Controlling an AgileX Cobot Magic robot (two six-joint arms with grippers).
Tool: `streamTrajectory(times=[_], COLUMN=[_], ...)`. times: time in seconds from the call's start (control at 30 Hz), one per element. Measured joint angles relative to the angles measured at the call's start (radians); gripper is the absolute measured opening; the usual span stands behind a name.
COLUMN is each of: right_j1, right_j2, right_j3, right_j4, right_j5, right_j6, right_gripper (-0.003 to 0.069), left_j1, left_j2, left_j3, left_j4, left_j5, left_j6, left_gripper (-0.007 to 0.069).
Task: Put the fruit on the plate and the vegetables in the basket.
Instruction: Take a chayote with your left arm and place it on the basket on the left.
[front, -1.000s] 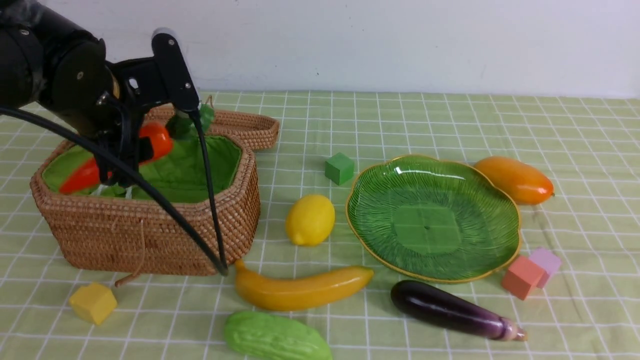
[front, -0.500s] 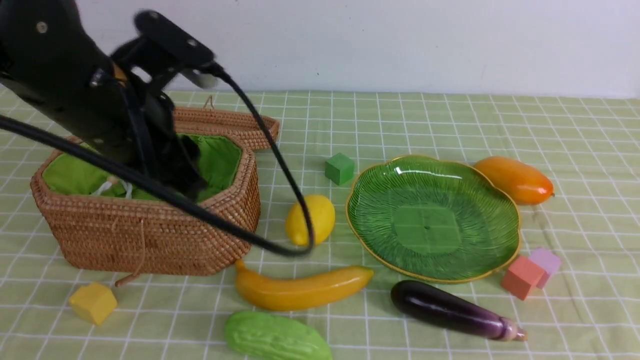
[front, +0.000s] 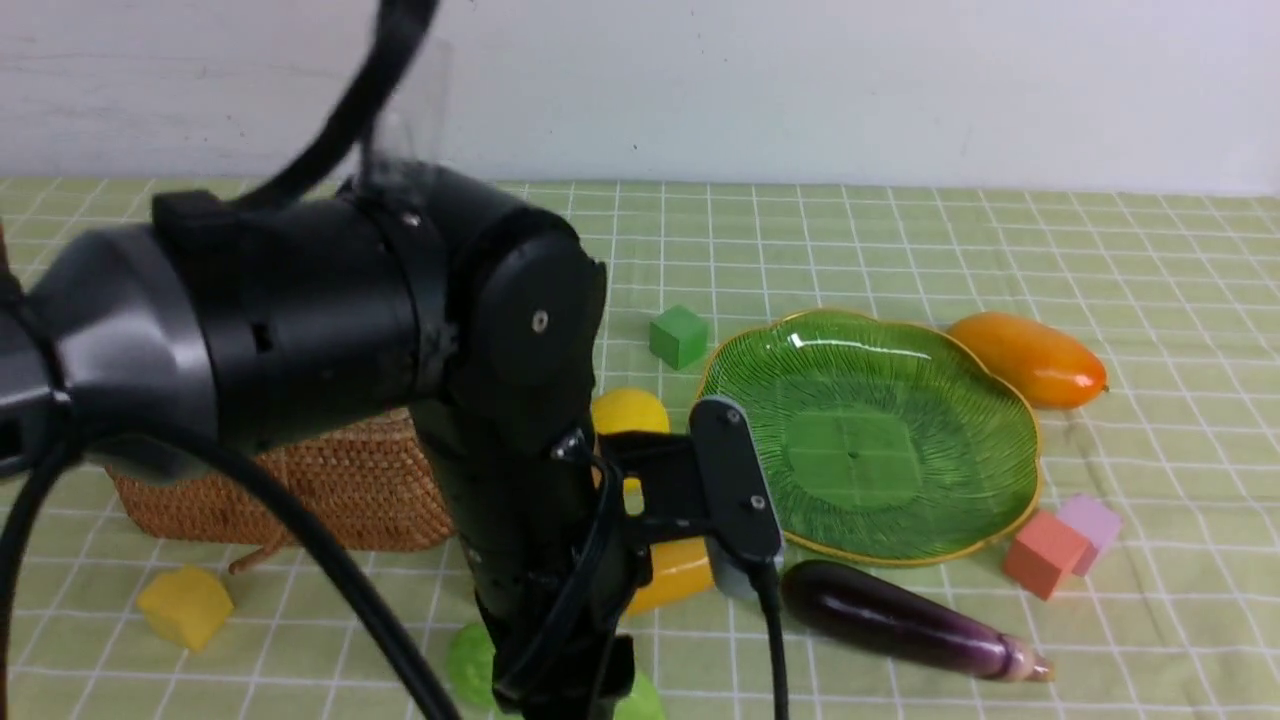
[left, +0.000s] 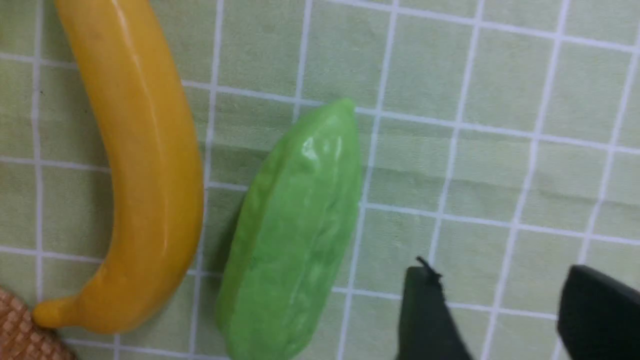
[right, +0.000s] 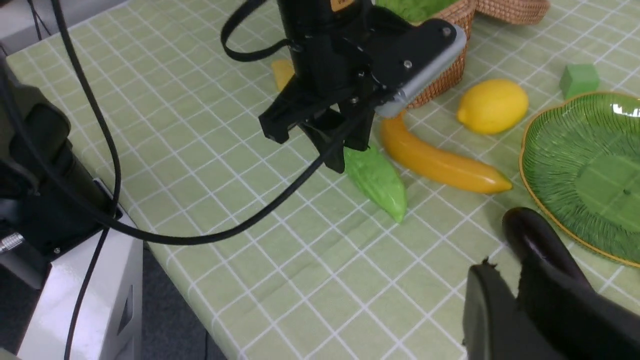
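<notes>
My left gripper (left: 500, 270) hangs open and empty low over the cloth, just beside the ridged green gourd (left: 295, 235). The banana (left: 145, 165) lies along the gourd's other side. In the front view my left arm covers much of the basket (front: 350, 490), and the carrot is hidden. The lemon (front: 625, 410) peeks out behind the arm. The green plate (front: 900, 400) holds nothing, with the mango (front: 1030, 358) behind it and the eggplant (front: 900, 620) in front. My right gripper (right: 505, 280) is slightly open and empty, near the eggplant (right: 535, 240).
A green cube (front: 679, 336) sits behind the lemon. A yellow cube (front: 186, 605) lies before the basket, and orange (front: 1043, 555) and purple (front: 1095, 520) cubes sit right of the plate. The table's near edge and the robot's base (right: 75, 280) show in the right wrist view.
My left arm held the carrot over the basket, dipped into it, then swung forward and down to the gourd. The carrot is no longer in its jaws.
</notes>
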Motion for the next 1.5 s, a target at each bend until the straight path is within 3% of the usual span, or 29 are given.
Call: streamTrajectory(times=[0.13, 0.23, 0.37, 0.6, 0.77, 1.03, 1.3, 1.5], right_j1=[0.0, 0.0, 0.0, 0.0, 0.0, 0.0, 0.0, 0.0], right_j2=[0.0, 0.0, 0.0, 0.0, 0.0, 0.0, 0.0, 0.0], right_j3=[-0.016, -0.018, -0.019, -0.019, -0.019, -0.019, -0.019, -0.019], right_j4=[-0.006, -0.006, -0.006, -0.006, -0.021, -0.056, -0.18, -0.198], right_j5=[0.005, 0.006, 0.009, 0.015, 0.04, 0.046, 0.046, 0.042], right_j6=[0.0, 0.0, 0.0, 0.0, 0.0, 0.005, 0.134, 0.15], right_gripper=[0.0097, 0.0097, 0.0099, 0.0107, 0.0107, 0.0112, 0.0118, 0.0121], left_j1=[0.0, 0.0, 0.0, 0.0, 0.0, 0.0, -0.003, -0.003], left_j2=[0.007, 0.023, 0.068, 0.166, 0.194, 0.196, 0.172, 0.066], left_j3=[0.087, 0.122, 0.131, 0.131, 0.13, 0.13, 0.132, 0.133], left_j4=[0.066, 0.12, 0.174, 0.259, 0.286, 0.288, 0.262, 0.218], left_j5=[-0.168, -0.263, -0.325, -0.352, -0.36, -0.36, -0.319, -0.302], left_j6=[0.001, 0.003, 0.003, 0.003, 0.0, -0.003, -0.026, -0.025], left_gripper=[0.0619, 0.0658, 0.0631, 0.0498, 0.0457, 0.0453, 0.0453, 0.0453])
